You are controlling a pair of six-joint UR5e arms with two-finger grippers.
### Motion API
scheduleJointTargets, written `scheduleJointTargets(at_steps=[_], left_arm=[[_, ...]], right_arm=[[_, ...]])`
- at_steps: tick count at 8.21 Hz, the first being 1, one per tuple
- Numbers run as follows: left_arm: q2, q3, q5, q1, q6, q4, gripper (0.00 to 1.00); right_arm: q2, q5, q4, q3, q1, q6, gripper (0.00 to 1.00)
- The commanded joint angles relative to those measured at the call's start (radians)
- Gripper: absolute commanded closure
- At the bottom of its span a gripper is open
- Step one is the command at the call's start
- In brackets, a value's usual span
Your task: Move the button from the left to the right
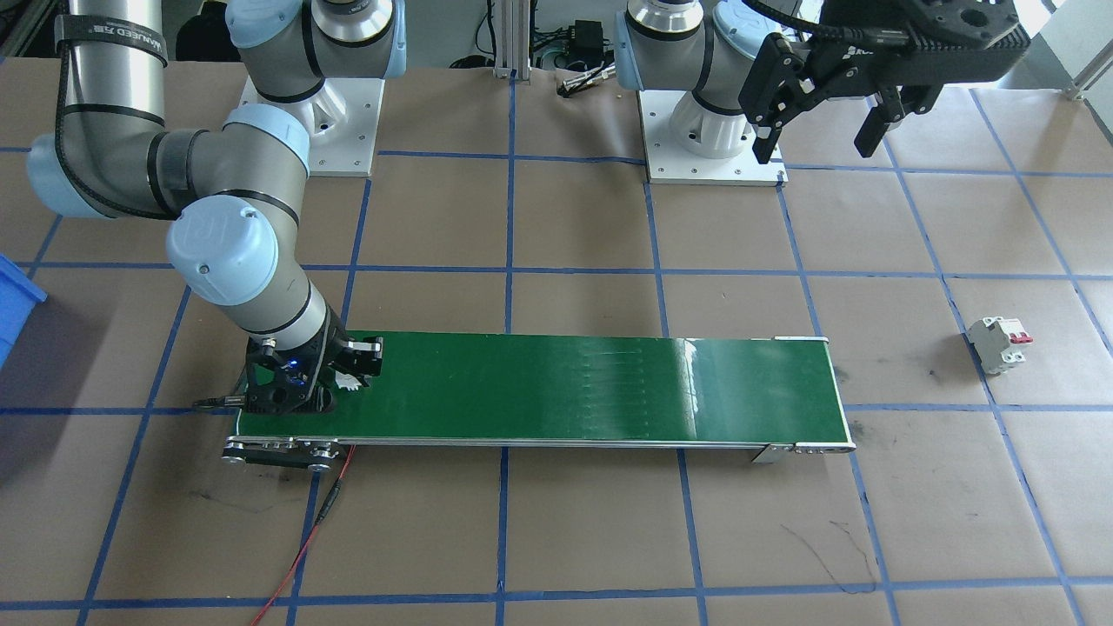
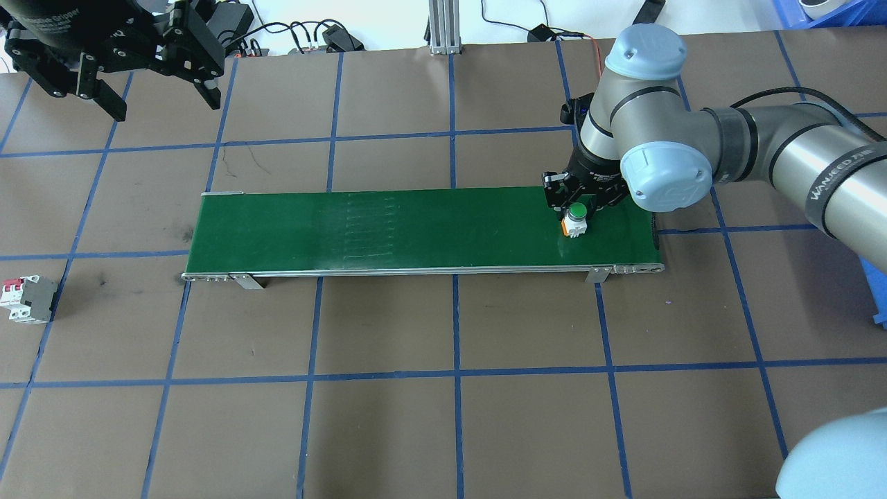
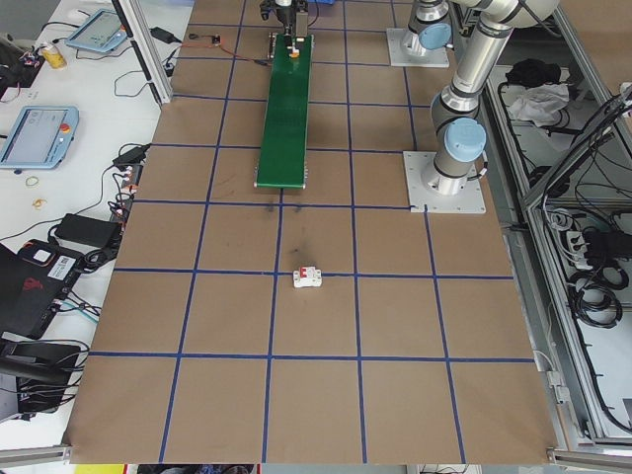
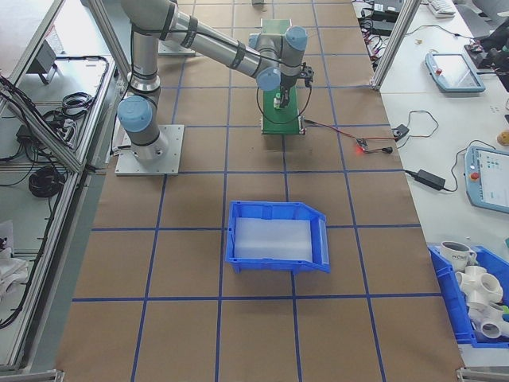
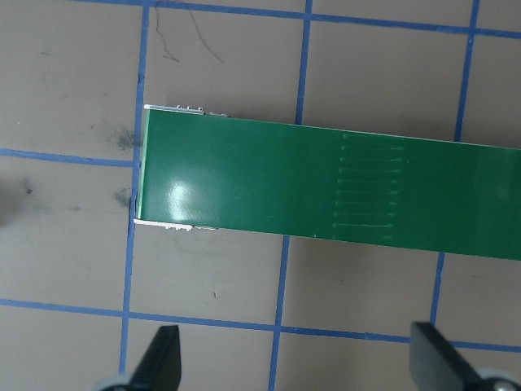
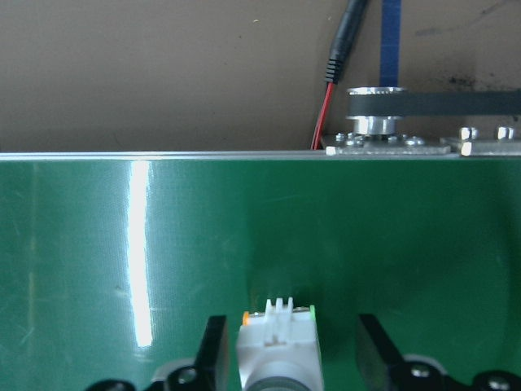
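The button (image 2: 575, 220) sits on the right end of the green conveyor belt (image 2: 416, 229), between my right pincer's (image 2: 579, 208) spread fingers, which grip nothing, while my left pincer (image 2: 156, 86) hangs open and empty, well clear.

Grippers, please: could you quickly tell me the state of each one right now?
Left gripper: open, holding nothing, raised above the table.
Right gripper: open, fingers straddling the button on the green conveyor belt, not clamped.

Bright even light, glare on belt (image 6: 140, 244), perhaps slight softness
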Motion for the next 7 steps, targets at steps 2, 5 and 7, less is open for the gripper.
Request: scheduleJointTargets(at_steps=[2,5,7], left_arm=[[-0.004,-0.002,-0.034,0.0,-0.014,0.013,0.0],[-0.004,-0.002,-0.035,0.0,-0.007,0.014,0.0],[-0.004,-0.002,-0.035,0.001,-0.008,0.022,0.0]], right_arm=[[-0.031,-0.064,0.052,-0.038,-0.132,-0.299,1.0],[-0.106,-0.217,0.163,-0.125,-0.282,-0.811,1.0],[-0.138,-0.205,0.171,-0.124,-0.487,-1.137,1.0]])
